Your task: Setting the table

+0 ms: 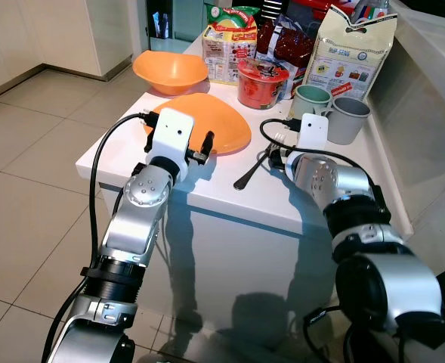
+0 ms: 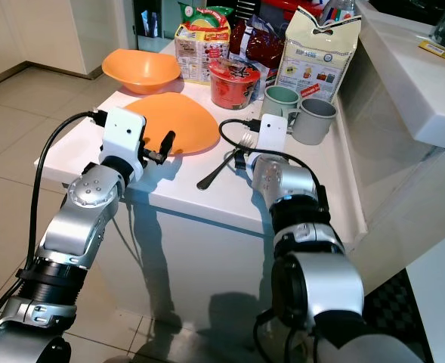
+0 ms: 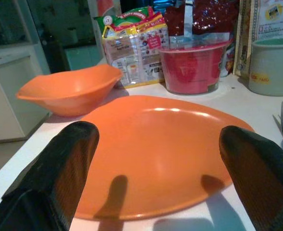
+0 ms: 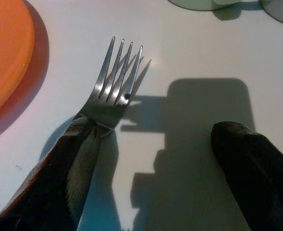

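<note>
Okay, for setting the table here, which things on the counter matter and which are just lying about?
For the job: orange plate, orange bowl, fork, two mugs.
Lying about: noodle pack, red noodle cup, white bag.

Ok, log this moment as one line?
left gripper: open, facing orange plate | right gripper: open, one of its fingers on fork | table
</note>
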Motion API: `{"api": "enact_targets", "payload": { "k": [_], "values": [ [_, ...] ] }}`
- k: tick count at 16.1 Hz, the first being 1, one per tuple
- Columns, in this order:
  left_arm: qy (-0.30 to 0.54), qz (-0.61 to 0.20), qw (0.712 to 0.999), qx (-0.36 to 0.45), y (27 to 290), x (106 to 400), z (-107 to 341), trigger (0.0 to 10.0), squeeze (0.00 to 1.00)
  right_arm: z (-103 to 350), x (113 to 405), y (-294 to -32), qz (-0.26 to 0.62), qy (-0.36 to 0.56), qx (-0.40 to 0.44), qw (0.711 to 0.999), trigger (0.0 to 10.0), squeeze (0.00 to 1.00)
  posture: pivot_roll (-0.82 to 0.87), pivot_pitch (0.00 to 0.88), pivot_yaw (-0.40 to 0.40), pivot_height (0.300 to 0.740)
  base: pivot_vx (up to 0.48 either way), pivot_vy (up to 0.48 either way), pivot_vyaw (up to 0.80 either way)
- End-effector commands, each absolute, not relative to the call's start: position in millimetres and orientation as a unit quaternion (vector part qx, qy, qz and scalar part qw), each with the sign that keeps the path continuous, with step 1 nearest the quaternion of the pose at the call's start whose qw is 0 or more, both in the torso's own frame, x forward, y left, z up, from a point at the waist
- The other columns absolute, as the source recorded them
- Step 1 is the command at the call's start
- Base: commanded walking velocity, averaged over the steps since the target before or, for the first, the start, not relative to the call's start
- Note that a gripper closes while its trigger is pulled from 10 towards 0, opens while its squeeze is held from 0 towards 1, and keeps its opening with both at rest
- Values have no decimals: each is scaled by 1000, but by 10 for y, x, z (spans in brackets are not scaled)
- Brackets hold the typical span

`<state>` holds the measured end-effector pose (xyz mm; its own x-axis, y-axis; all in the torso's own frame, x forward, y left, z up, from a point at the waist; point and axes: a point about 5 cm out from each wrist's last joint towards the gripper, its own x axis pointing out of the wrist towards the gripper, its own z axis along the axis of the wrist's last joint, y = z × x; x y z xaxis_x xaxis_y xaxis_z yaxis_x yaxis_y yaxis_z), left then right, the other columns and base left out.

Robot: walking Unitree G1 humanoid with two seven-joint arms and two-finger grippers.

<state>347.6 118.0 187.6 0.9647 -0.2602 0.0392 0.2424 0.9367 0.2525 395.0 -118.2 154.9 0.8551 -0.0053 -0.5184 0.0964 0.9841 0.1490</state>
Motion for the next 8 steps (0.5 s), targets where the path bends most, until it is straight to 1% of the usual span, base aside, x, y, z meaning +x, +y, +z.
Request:
{"api": "enact_targets", "payload": {
  "k": [1,5,8],
  "values": [
    [-44,-132,982,127,1135,3490,1910,10000,0,1455,3926,-1218,-33,299,91,949,10000,0,177,0,-123,740,0,0,0],
    [-48,-128,983,124,1132,3490,1923,10000,0,1499,3974,-1257,-40,292,82,952,10000,0,183,0,-144,740,0,0,0],
    [-49,-125,983,123,1133,3482,1917,10000,0,1546,4009,-1296,-47,284,98,953,10000,0,187,0,-149,740,0,0,0]
  ]
}}
